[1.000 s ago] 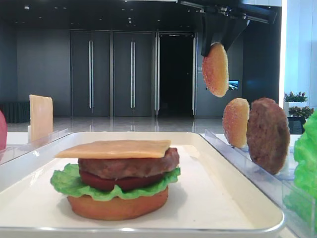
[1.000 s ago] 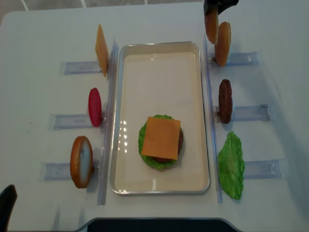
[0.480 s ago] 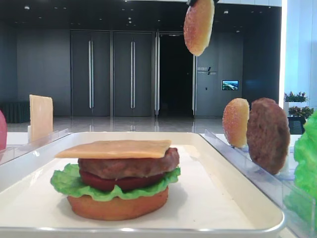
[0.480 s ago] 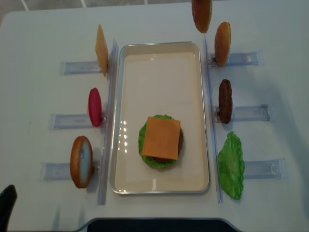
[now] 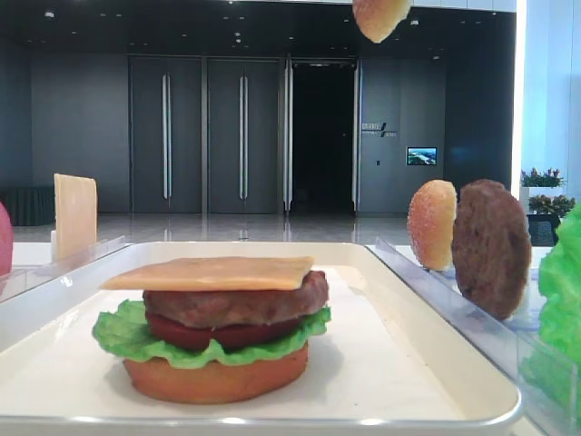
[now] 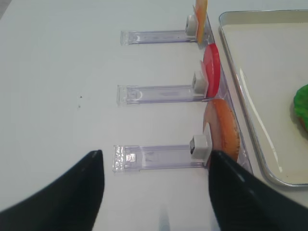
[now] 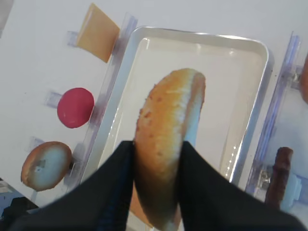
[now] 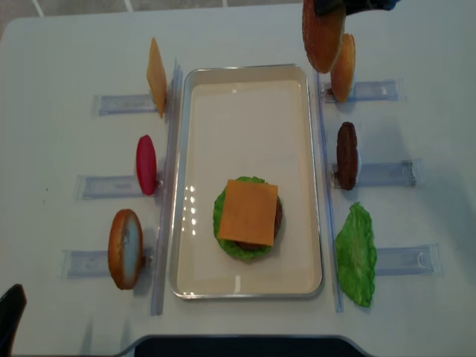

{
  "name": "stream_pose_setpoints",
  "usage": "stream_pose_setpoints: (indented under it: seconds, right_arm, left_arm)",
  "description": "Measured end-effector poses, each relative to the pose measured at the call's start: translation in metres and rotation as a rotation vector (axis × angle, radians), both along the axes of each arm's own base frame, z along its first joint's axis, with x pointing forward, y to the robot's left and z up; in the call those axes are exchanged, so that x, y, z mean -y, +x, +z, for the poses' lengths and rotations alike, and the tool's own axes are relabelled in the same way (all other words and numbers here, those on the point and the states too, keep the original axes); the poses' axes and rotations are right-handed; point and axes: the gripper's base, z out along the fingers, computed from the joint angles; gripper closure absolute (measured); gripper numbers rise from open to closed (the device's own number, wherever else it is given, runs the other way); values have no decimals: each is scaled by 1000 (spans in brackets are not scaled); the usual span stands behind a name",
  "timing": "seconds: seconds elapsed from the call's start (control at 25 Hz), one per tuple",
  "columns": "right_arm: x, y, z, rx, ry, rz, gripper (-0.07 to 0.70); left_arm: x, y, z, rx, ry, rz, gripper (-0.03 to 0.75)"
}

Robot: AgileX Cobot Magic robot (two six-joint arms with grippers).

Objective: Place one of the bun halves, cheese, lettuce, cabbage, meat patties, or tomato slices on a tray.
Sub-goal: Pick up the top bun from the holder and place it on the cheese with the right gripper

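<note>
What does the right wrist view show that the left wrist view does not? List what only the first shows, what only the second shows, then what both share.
Only the right wrist view: the right claw shut on the bun top, held on edge above the tray, and a meat patty standing in a rack on the right.

Only the left wrist view: the open left claw high over the bare table, and a bit of lettuce on the tray.

Both: the tray, the red tomato slice, the cheese slice and a bun half standing in clear racks.
</note>
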Motion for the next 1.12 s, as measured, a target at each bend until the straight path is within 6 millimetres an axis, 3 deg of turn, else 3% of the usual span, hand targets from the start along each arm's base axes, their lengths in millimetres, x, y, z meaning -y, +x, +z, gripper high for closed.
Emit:
stream_pose_setpoints:
  seconds: [0.48,0.88,1.12]
  right_arm:
    - [18,-70,-32,31,217,-4,402]
    - [8,-90,-66,7,473,90,402]
    - [8,-94,-78,-10,496,94,405]
  left_arm:
    - [0,0,0,0,0,0,199]
    - [0,0,0,0,0,0,199]
    - [0,0,0,0,0,0,199]
